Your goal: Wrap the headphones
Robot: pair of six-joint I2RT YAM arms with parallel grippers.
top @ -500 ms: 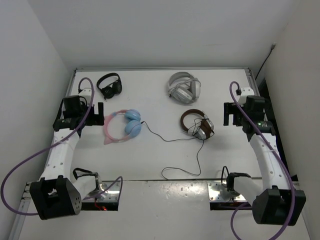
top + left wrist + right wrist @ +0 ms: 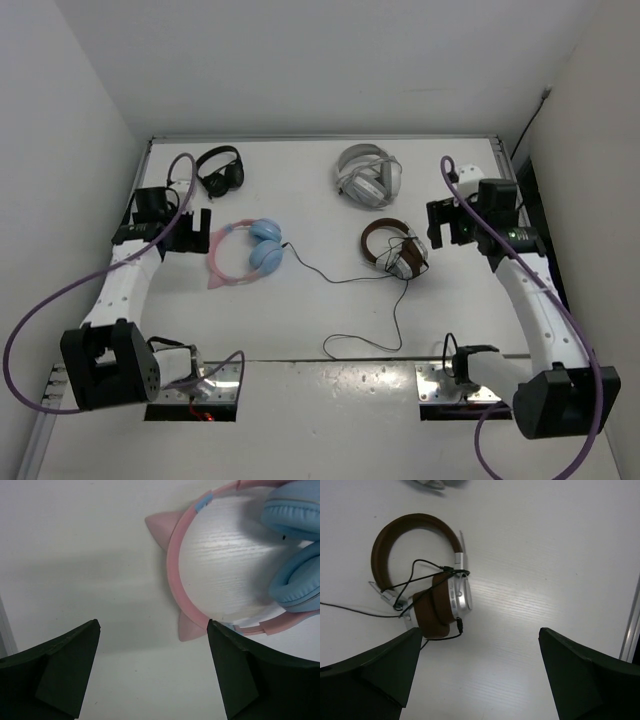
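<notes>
The headphones (image 2: 265, 245) lie on the white table left of centre, with light-blue cups and a pink headband (image 2: 220, 255). Their thin black cable (image 2: 345, 279) trails right towards the brown pair, then bends down towards the near edge. My left gripper (image 2: 192, 230) is open and empty, just left of the headband. In the left wrist view the headband (image 2: 174, 575) with its pink ears and the blue cups (image 2: 295, 575) lie ahead of the open left gripper (image 2: 153, 625). My right gripper (image 2: 447, 224) is open and empty, right of the brown pair; the right wrist view shows it (image 2: 481, 630) open too.
A brown pair of headphones (image 2: 395, 248) with black cable looped round it lies right of centre, also in the right wrist view (image 2: 437, 602). A small black pair (image 2: 220, 170) is at the back left and a grey-white pair (image 2: 368, 178) at the back centre. Walls close the sides.
My right gripper has moved left and a little back, closer to the brown pair. My left arm has moved slightly lower. Both grippers stay open. The headphones have not moved.
</notes>
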